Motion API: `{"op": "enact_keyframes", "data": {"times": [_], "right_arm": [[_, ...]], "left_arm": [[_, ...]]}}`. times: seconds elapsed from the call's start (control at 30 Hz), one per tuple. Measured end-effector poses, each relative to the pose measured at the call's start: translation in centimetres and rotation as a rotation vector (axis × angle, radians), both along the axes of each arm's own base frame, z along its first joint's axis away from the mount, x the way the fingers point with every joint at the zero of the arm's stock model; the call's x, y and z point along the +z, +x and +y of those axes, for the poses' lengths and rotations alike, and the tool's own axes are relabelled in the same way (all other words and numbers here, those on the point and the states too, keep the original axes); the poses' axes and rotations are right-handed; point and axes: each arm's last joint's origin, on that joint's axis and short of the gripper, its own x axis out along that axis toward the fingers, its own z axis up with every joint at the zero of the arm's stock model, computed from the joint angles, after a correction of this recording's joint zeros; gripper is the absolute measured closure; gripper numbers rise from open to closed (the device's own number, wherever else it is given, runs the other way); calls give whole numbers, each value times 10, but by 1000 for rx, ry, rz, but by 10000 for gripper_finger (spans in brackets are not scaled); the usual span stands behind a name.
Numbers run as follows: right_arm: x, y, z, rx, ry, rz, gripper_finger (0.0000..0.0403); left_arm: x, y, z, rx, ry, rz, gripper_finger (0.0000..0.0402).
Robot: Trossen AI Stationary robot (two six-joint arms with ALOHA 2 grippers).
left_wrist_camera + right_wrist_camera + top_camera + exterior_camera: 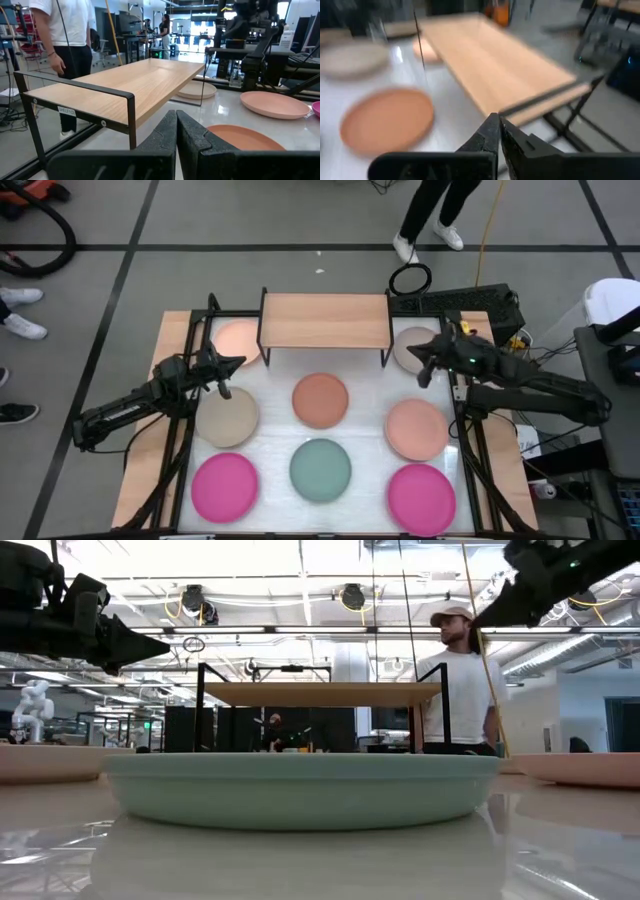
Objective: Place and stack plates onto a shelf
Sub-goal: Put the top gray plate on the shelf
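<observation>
Several round plates lie flat on the white tabletop: a terracotta one (320,400), a grey-green one (320,468), two magenta ones (225,485) (421,498), a salmon one (416,428), a beige one (228,418) and a peach one (238,340). The light-wood shelf (325,320) stands on black legs at the far middle, with nothing on its top. My left gripper (236,363) hovers shut, level, above the table left of the shelf. My right gripper (420,358) hovers shut over a pale plate (408,340) right of the shelf, raised and tipped slightly down. Neither holds anything.
Black frame rails run along both table sides (470,450). A person stands on the floor beyond the far edge (460,680). In the low view the grey-green plate (300,785) fills the foreground, in front of the shelf (320,692).
</observation>
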Motion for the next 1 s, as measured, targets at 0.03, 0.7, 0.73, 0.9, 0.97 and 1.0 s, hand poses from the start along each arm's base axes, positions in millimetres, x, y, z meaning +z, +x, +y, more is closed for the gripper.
{"op": "enact_keyframes", "data": {"times": [0.03, 0.7, 0.73, 0.9, 0.97, 1.0], "right_arm": [[0, 3, -1, 1, 15, 58, 397], [-76, 50, -28, -136, 325, 746, 237], [-80, 51, -30, -145, 334, 761, 237], [-105, 54, -42, -170, 347, 796, 240], [-112, 54, -46, -175, 342, 789, 242], [-116, 53, -48, -182, 345, 790, 242]], "left_arm": [[0, 0, 0, 0, 0, 0, 398], [0, 0, 0, 0, 0, 0, 398], [0, 0, 0, 0, 0, 0, 398], [0, 0, 0, 0, 0, 0, 398], [0, 0, 0, 0, 0, 0, 398], [0, 0, 0, 0, 0, 0, 398]]}}
